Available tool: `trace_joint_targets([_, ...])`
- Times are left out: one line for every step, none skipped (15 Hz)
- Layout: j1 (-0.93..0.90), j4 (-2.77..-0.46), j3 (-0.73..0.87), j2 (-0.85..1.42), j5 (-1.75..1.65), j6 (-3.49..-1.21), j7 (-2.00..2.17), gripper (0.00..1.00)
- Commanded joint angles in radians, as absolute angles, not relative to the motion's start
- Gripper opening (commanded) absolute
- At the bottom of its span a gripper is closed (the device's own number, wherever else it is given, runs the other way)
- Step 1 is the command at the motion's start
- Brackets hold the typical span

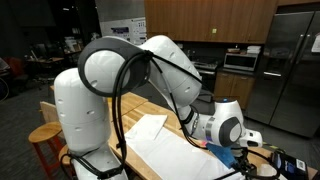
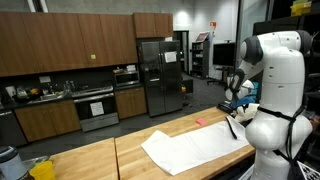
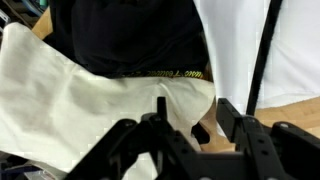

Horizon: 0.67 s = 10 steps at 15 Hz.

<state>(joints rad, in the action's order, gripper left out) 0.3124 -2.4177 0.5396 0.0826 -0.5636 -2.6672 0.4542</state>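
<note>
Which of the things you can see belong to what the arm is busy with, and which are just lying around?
In hand:
- hand, jaws apart
- black cloth with a yellow-printed band, just beyond the hand
- cream cloth under it
- white sheet on the wooden table

Lying about:
- refrigerator
- oven
- microwave

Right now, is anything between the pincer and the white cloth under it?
Nothing visible. In the wrist view the pincer stands, jaws apart, just over the white cloth. A black fabric lies on the cloth farther ahead and a black cable runs off to one side; neither is in the gap.
</note>
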Motion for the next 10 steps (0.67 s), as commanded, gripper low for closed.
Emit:
trace_joint_targets([0.32, -2.442, 0.517, -0.011, -0.676, -2.634, 0.484, 0.86])
trace_joint_targets([0.315, -2.445, 0.494, -0.025, -0.69, -2.62, 0.452, 0.93])
trace_joint_targets([0.312, -2.45, 0.466, -0.035, -0.678, -2.608, 0.41, 0.98])
trace_joint_targets([0.306, -2.456, 0.436, -0.043, -0.634, -2.599, 0.348, 1.0])
trace_joint_targets([0.294, -2.46, 0.4, -0.045, -0.548, -2.583, 0.272, 1.0])
trace_joint_targets([0.279, -2.455, 0.367, -0.042, -0.469, -2.573, 0.215, 1.0])
trace_joint_targets([0.259, -2.44, 0.332, -0.035, -0.377, -2.548, 0.153, 1.0])
trace_joint_targets([0.242, -2.427, 0.302, -0.028, -0.316, -2.529, 0.096, 1.0])
trace_joint_targets([0.222, -2.407, 0.273, -0.016, -0.249, -2.504, 0.035, 1.0])
trace_joint_targets([0.207, -2.392, 0.251, -0.011, -0.183, -2.481, -0.028, 1.0])
